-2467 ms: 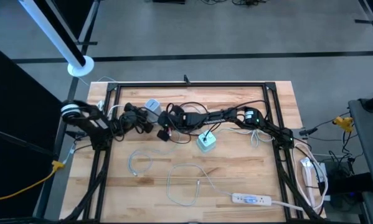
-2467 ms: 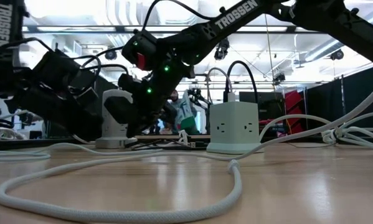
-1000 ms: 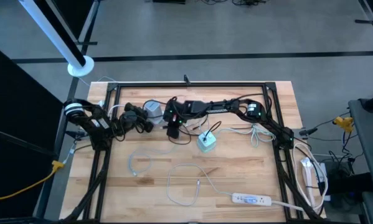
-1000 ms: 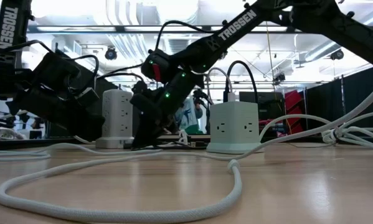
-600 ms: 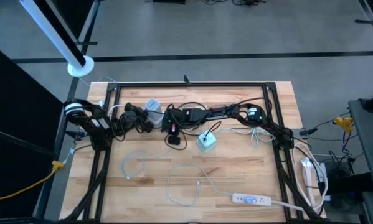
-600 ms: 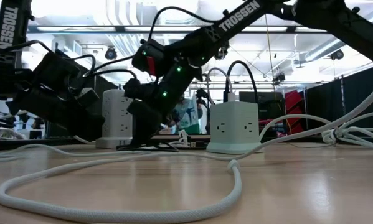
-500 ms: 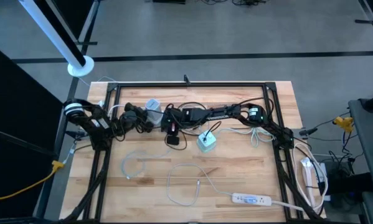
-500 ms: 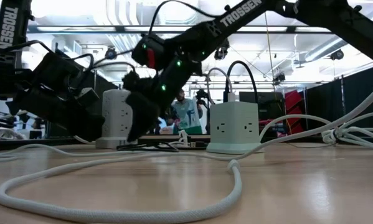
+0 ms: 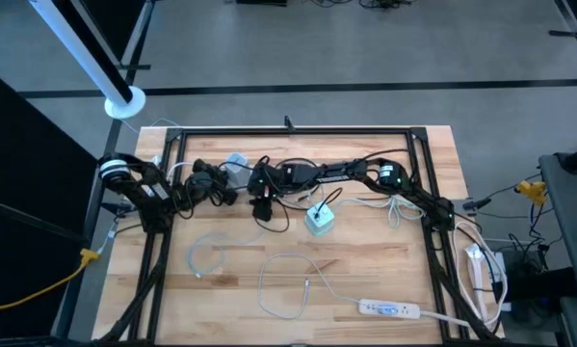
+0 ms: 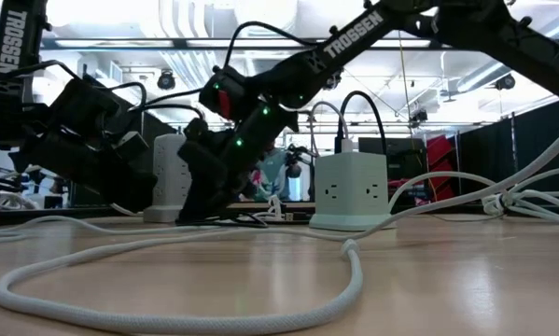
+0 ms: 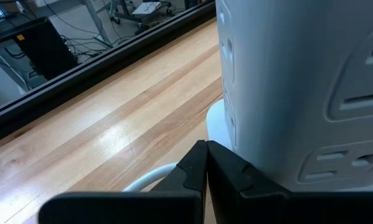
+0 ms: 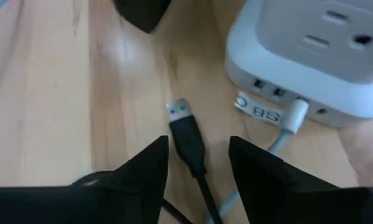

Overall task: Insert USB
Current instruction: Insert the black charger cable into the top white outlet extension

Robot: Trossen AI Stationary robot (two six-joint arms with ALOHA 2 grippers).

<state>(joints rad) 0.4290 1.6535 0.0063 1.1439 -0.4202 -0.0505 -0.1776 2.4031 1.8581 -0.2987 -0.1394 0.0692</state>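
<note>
The black USB plug [image 12: 185, 126] lies flat on the wood, its metal end toward the white tower power strip [image 12: 304, 56]. The tower has a row of USB ports at its base, and a white cable [image 12: 294, 116] is plugged into one. My right gripper [image 12: 197, 149] [image 9: 260, 193] is open and hovers over the plug, one finger on each side, touching nothing. My left gripper [image 11: 206, 154] [image 9: 230, 186] is shut, low beside the tower's base [image 11: 220, 121]. In the low view the right gripper [image 10: 200, 198] stands in front of the tower [image 10: 170, 177]. My left gripper's shut fingertips point level at the lower wall of the white tower [image 11: 236, 134], just above its round base. Whether they touch it I cannot tell.
A pale green cube outlet [image 9: 319, 220] [image 10: 352, 191] stands right of the right gripper, with a black cord plugged into its top. A thick white cable [image 10: 354, 271] loops across the near table. A flat white power strip [image 9: 389, 308] lies near the front right. A black frame [image 9: 288, 131] borders the table.
My right gripper swung toward the table's near edge, then came back toward the far edge and the white tower. The thin white cable's loop at the near left shifted a little to the left and opened out. My left arm stayed put.
</note>
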